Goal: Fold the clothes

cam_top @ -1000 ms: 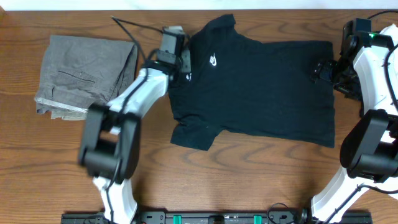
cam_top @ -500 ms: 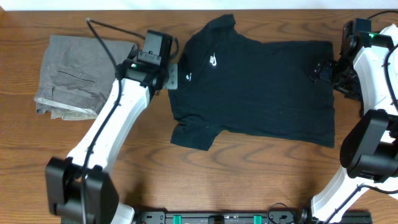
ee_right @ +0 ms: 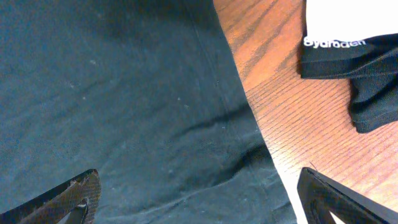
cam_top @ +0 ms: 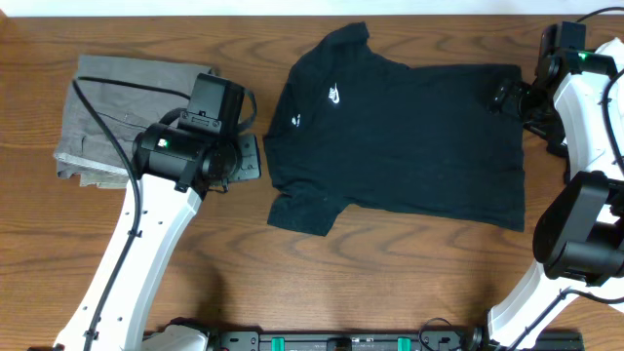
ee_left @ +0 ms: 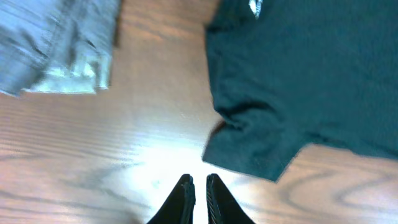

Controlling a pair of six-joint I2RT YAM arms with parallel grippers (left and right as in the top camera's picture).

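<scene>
I am looking at the table [cam_top: 390, 283] from the far left first. The grey trousers [cam_top: 127, 112] are lying folded there, with a paler layer showing along their lower edge. The left arm is reaching over the wood just beside them, between the trousers and the shirt. In the left wrist view, the left fingers [ee_left: 199, 193] are pointing down at bare wood. They are standing almost together with only a thin slit between them, and they are gripping nothing.

Moving right, the black T-shirt [cam_top: 400, 146] is lying spread flat across the middle of the table. Its neck is pointing left and its hem is pointing right. One sleeve is sticking out toward the far edge and the other toward the near edge. The near sleeve is lying slightly rumpled, close in front of the left fingers but not touching them. A small white logo [cam_top: 334, 95] is showing on the chest.

At the far right, the right fingers [cam_top: 502, 97] are hovering over the far corner of the hem. They are spread wide apart in the right wrist view, with shirt fabric and wood between them and nothing gripped. A black item with white lettering [ee_right: 348, 53] is lying on the wood beyond the shirt's edge.
</scene>
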